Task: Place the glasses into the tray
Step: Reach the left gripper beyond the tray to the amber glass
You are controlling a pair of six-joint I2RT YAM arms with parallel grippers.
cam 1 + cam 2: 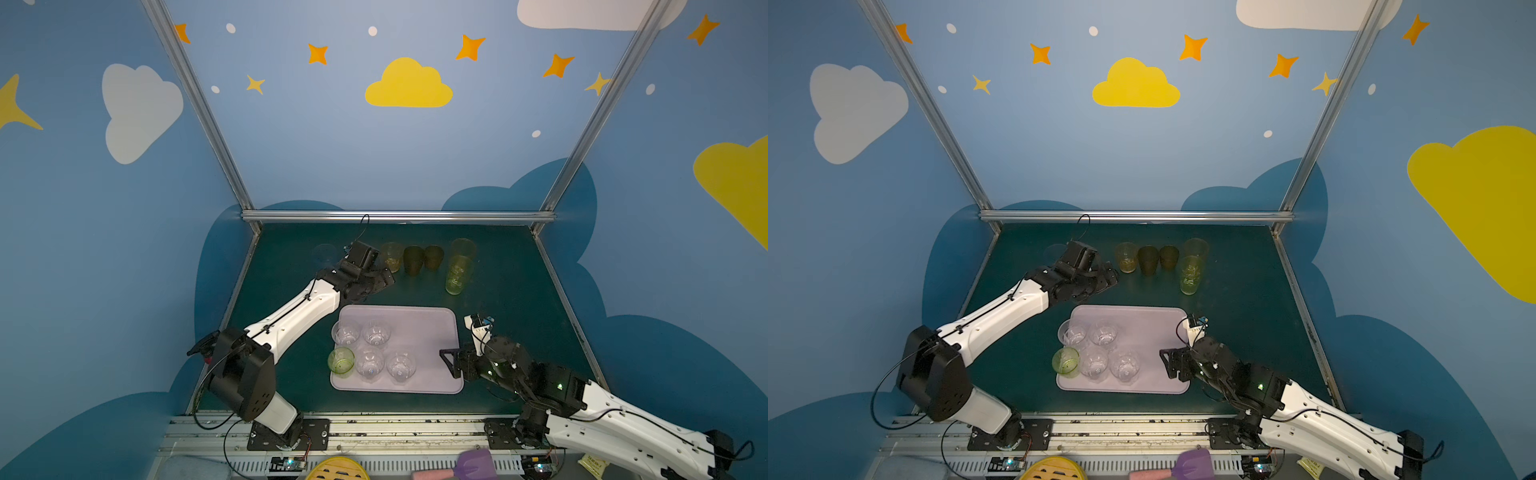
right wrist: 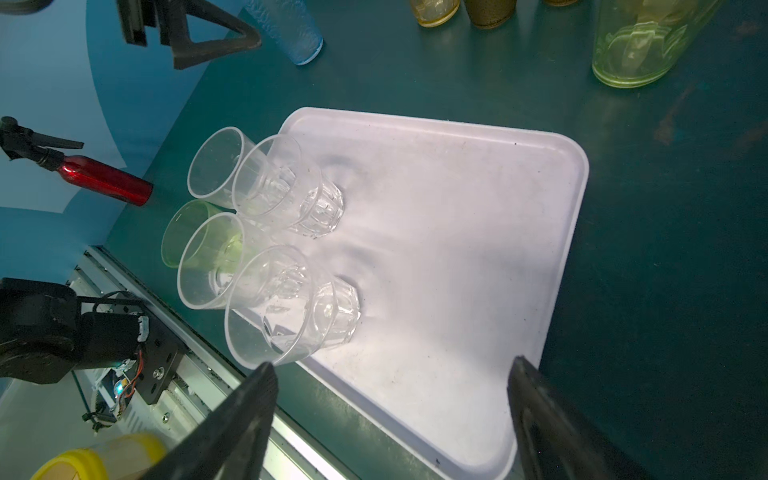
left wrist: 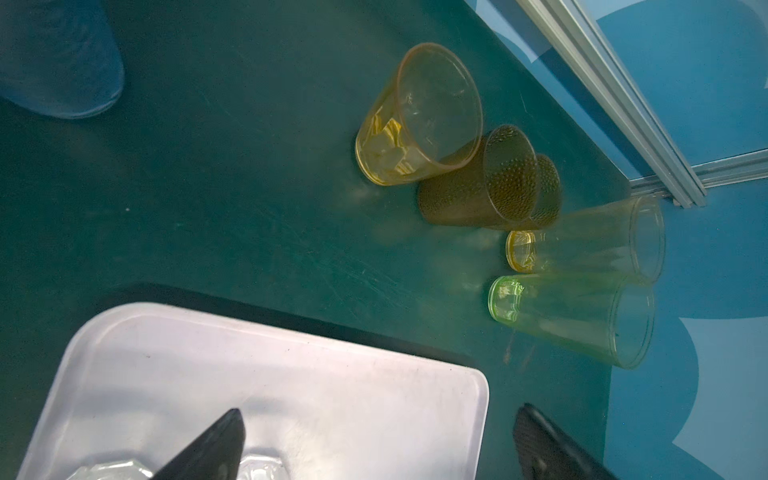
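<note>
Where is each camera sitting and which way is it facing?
Both top views: high at the front, looking down and back over the tray; left arm and right arm show.
Left wrist: behind the open left gripper, facing the yellow glass.
Right wrist: behind the open right gripper, facing the clear glasses.
Shared: tray in every view.

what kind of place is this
Probably a robot lab cell: two arms bolted to a metal rail, an aluminium frame with cloud-painted walls, and a tray with glasses on a green table.
</note>
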